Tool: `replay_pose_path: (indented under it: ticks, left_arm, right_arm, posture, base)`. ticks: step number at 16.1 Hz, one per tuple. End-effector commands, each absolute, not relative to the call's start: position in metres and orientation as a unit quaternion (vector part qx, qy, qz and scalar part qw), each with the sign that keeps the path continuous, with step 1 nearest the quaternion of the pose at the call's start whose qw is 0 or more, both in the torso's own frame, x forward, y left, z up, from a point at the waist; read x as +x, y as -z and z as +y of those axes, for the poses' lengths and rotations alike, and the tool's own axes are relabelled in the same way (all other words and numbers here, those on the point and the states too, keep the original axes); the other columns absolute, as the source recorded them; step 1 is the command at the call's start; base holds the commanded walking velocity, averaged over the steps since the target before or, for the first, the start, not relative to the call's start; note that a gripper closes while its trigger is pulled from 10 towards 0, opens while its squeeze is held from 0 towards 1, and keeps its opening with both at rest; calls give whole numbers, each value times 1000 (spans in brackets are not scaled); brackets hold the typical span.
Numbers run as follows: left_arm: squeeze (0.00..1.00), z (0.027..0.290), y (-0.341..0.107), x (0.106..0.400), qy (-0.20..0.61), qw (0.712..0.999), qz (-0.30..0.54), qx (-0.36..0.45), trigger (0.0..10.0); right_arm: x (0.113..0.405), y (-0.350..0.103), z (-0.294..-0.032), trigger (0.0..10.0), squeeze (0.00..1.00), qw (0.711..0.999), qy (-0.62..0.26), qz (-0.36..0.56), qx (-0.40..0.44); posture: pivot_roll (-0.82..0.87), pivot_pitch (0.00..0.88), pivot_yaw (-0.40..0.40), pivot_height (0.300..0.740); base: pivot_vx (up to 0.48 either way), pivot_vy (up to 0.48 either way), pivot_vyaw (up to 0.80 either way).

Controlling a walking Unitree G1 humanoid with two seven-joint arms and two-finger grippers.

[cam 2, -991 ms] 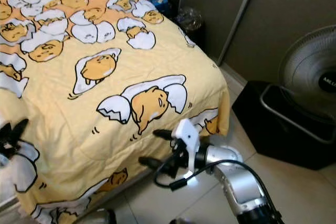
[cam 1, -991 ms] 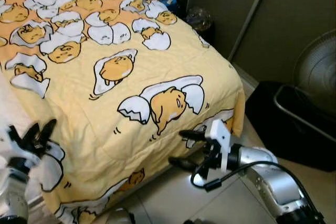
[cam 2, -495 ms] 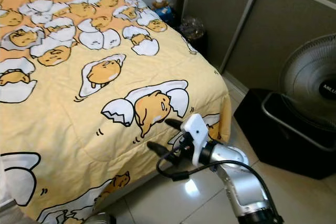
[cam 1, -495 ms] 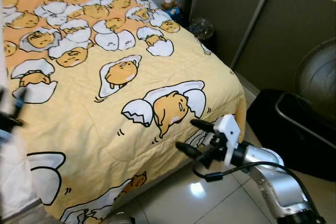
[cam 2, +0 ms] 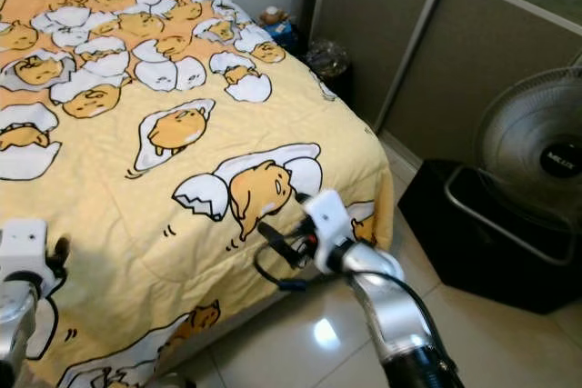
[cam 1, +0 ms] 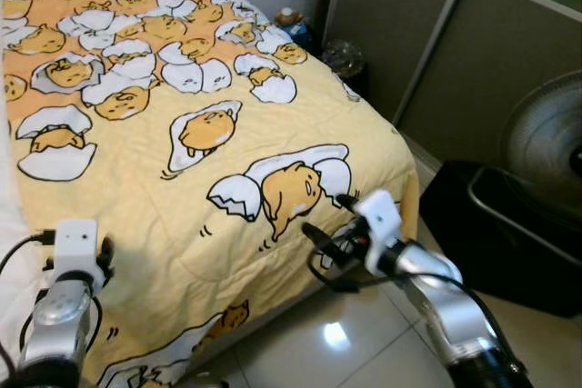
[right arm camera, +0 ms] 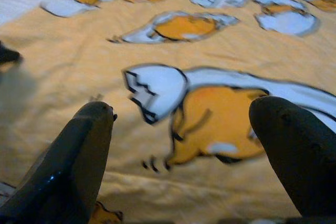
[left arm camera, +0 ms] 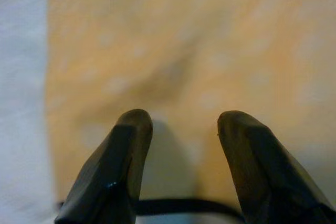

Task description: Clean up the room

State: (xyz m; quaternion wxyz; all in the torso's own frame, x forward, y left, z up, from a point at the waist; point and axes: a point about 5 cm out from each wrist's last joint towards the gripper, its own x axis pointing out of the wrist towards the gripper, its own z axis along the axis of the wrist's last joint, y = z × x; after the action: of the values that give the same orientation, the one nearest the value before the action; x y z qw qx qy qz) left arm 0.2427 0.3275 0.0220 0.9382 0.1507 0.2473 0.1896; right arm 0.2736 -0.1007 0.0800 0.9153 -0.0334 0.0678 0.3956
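Observation:
A yellow blanket (cam 1: 182, 179) printed with egg cartoons covers the bed. My right gripper (cam 1: 329, 217) is open at the bed's foot corner, its fingers pointing at the blanket edge beside a large egg print (right arm camera: 184, 108). My left gripper (left arm camera: 184, 124) is open low over the blanket near its left edge, with nothing but yellow cloth between its fingers (left arm camera: 126, 145). The white camera block on the left wrist (cam 1: 75, 244) sits above the blanket's lower left part.
A standing fan (cam 1: 546, 134) and a black box (cam 1: 482, 215) are on the right. Brown sliding doors (cam 1: 436, 52) run behind them. A small bottle (cam 1: 291, 17) and a clear bag (cam 1: 344, 47) sit past the bed's far corner. Glossy floor tiles (cam 1: 364, 352) lie below the bed's foot.
The camera has lifted and shows more of the bed. My right gripper has stayed at about the same height beside the blanket edge. My left gripper has come in over the blanket's lower left.

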Motion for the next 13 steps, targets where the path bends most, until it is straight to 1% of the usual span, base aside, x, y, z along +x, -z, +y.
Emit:
replay_pose_path:
  ticks: [1, 2, 3, 4, 5, 6, 7, 8, 9, 10, 11, 12, 13]
  left_arm:
    - [0, 331, -16, 240, -209, 923, 275, 169, 10000]
    - [0, 332, -14, 239, -215, 920, 282, 168, 10000]
    - [0, 334, -7, 233, -224, 911, 308, 161, 10000]
    - [0, 335, -5, 232, -226, 910, 314, 151, 10000]
    - [0, 337, -12, 237, -234, 929, 274, 85, 10000]
    - [0, 337, -17, 241, -231, 937, 253, 62, 10000]
    - [0, 337, -28, 247, -214, 954, 205, 47, 10000]
    - [0, 335, -38, 250, -194, 964, 169, 65, 10000]
    - [0, 324, -49, 254, -157, 976, 130, 80, 10000]
    - [0, 302, -59, 258, -106, 985, 90, 98, 10000]
    - [0, 275, -68, 258, -58, 992, 59, 97, 10000]
    - [0, 255, -74, 258, -38, 996, 38, 76, 10000]
    - [0, 236, -79, 257, -22, 998, 18, 54, 10000]
  right_arm:
    - [274, -80, -95, 10000, 0, 905, -418, 74, -37]
    - [274, -81, -91, 10000, 0, 900, -428, 74, -41]
    - [272, -79, -86, 10000, 0, 885, -456, 78, -57]
    - [271, -79, -86, 10000, 0, 883, -460, 79, -55]
    - [272, -78, -92, 10000, 0, 889, -448, 77, -54]
    - [272, -78, -95, 10000, 0, 893, -441, 76, -54]
    - [274, -78, -102, 10000, 0, 906, -415, 72, -51]
    - [276, -79, -109, 10000, 0, 921, -381, 64, -46]
    - [279, -80, -117, 10000, 0, 937, -343, 58, -37]
    - [279, -81, -122, 10000, 0, 950, -308, 52, -25]
    - [277, -81, -126, 10000, 0, 957, -285, 44, -21]
    - [275, -80, -128, 10000, 0, 963, -266, 46, -17]
    - [271, -76, -129, 10000, 0, 966, -253, 52, -13]
  posture:
    - [-33, 48, -50, 740]
    - [-38, 53, -49, 740]
    - [-41, 60, -44, 740]
    - [-38, 64, -42, 740]
    - [-32, 57, -34, 740]
    - [-32, 57, -34, 740]
    - [-17, 46, -29, 740]
    - [-10, 39, -27, 740]
    - [2, 30, -27, 740]
    - [15, 21, -24, 740]
    - [17, 13, -22, 740]
    - [16, 11, -21, 740]
    - [13, 8, -15, 740]
  base:
    - [0, 0, 0]
    - [0, 0, 0]
    - [0, 0, 0]
    - [0, 0, 0]
    - [0, 0, 0]
    - [0, 0, 0]
    - [0, 0, 0]
    - [0, 0, 0]
    - [0, 0, 0]
    - [0, 0, 0]
    - [0, 0, 0]
    - [0, 0, 0]
    - [0, -480, 800]
